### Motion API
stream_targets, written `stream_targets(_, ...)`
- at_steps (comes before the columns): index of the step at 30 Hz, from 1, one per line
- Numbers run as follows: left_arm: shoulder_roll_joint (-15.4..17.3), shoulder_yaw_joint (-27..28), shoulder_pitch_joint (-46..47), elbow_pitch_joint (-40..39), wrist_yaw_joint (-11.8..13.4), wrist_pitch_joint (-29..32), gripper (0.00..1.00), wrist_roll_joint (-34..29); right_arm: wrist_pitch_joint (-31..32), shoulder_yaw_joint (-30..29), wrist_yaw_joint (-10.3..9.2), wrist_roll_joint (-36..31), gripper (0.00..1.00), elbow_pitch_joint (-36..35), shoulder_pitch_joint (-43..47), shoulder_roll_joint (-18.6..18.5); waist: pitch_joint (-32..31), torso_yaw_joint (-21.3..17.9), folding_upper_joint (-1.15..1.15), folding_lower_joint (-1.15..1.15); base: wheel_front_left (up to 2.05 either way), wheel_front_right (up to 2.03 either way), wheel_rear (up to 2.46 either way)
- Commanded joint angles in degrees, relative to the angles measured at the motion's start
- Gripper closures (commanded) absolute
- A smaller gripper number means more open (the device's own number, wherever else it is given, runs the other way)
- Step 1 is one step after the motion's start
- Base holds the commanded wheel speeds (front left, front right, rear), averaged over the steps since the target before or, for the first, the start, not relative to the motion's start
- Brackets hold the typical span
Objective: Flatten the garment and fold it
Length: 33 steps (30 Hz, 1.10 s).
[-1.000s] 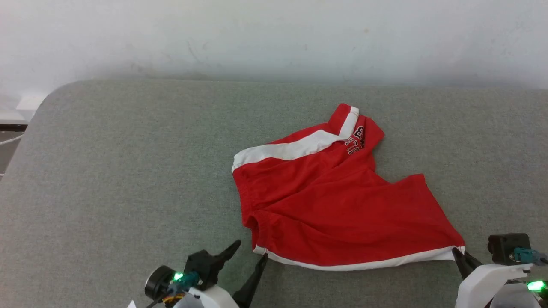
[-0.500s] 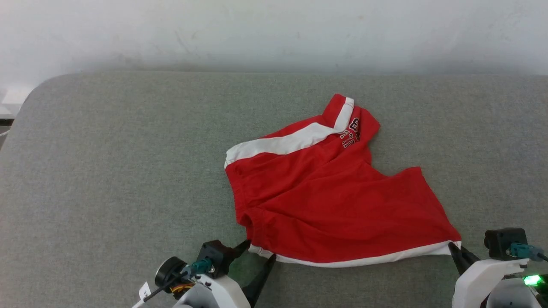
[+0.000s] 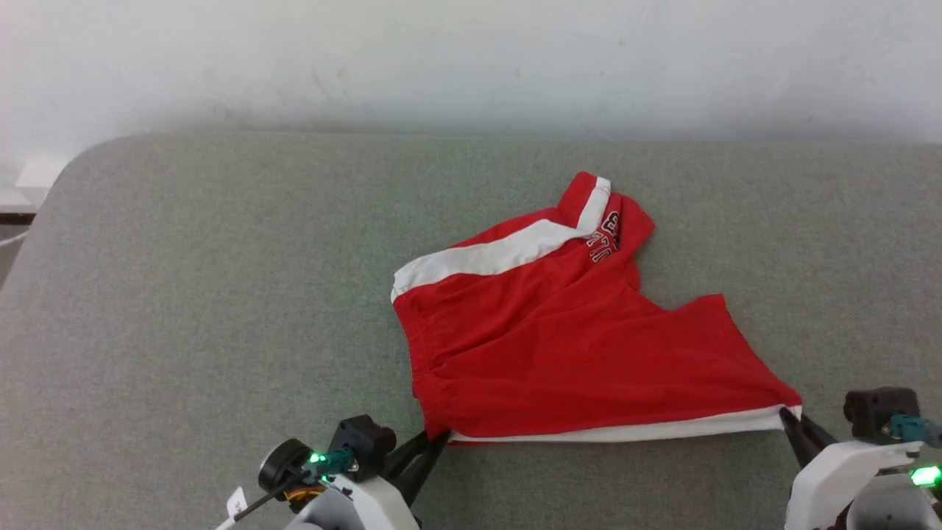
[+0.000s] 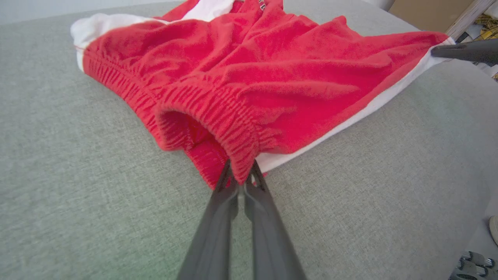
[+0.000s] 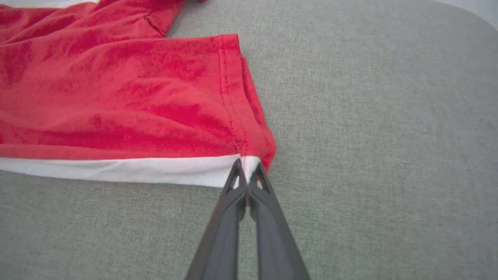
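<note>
Head view, one garment (image 3: 574,353), two tools (image 3: 434,440) (image 3: 786,417) gripping

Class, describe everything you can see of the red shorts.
The red shorts look soft and fleecy, with white side stripes, a gathered waistband and small lettering on the far leg. They lie rumpled on the grey cloth surface. The left tool is shut on the waistband's near corner, the right tool on the white-striped leg corner, the near edge drawn between them.

- You'll see black-and-white lettering (image 3: 606,237) on the far leg of the garment (image 3: 574,353), sideways and creased; you can't read it.
- The white tag (image 3: 235,505) is illegible too.
</note>
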<state>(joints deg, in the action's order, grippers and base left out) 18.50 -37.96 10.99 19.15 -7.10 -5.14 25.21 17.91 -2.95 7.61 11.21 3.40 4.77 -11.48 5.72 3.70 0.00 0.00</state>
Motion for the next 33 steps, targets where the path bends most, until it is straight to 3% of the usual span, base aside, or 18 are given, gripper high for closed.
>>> stream_targets(1, 0.7, 0.0, -0.1, -0.3, -0.2, -0.3, 1.00, -0.1, -0.4, -0.1, -0.12, 0.5, 1.00, -0.5, -0.9, -0.4, -1.2, 0.2, 0.00, 0.00, 0.00, 0.00, 0.00)
stream_targets(5, 3.0, 0.9, -1.0, -4.2, 0.1, 0.9, 1.00, 1.0, -0.7, 0.6, -0.12, 4.8, 1.00, -4.0, -2.4, -2.1, -3.7, 0.6, 0.00, 0.00, 0.00, 0.00, 0.00)
stream_targets(9, 7.4, 2.4, 0.6, -12.1, 0.6, 2.9, 1.00, -0.1, 0.7, 0.1, -0.12, 8.7, 1.00, -9.0, -5.1, -4.7, -6.0, 0.8, 0.00, 0.00, 0.00, 0.00, 0.00)
stream_targets(17, 15.3, 8.1, 8.3, -28.7, 1.2, 13.2, 1.00, 1.5, 6.5, -0.3, -0.12, 13.4, 1.00, -16.6, -15.2, -8.5, -8.8, 0.5, 0.00, 0.00, 0.00, 0.00, 0.00)
stream_targets(23, 17.2, 14.0, 16.6, -34.7, 3.0, 18.0, 1.00, 3.8, 9.6, -0.4, -0.12, 11.9, 1.00, -19.6, -25.6, -9.5, -9.7, -0.4, 0.00, 0.00, 0.00, 0.00, 0.00)
stream_targets(33, 16.2, 17.5, 21.7, -34.8, 5.9, 20.5, 1.00, 6.3, 14.7, 4.0, -0.12, 9.5, 1.00, -18.8, -35.8, -11.6, -7.0, -1.9, 0.00, 0.00, 0.00, 0.00, 0.00)
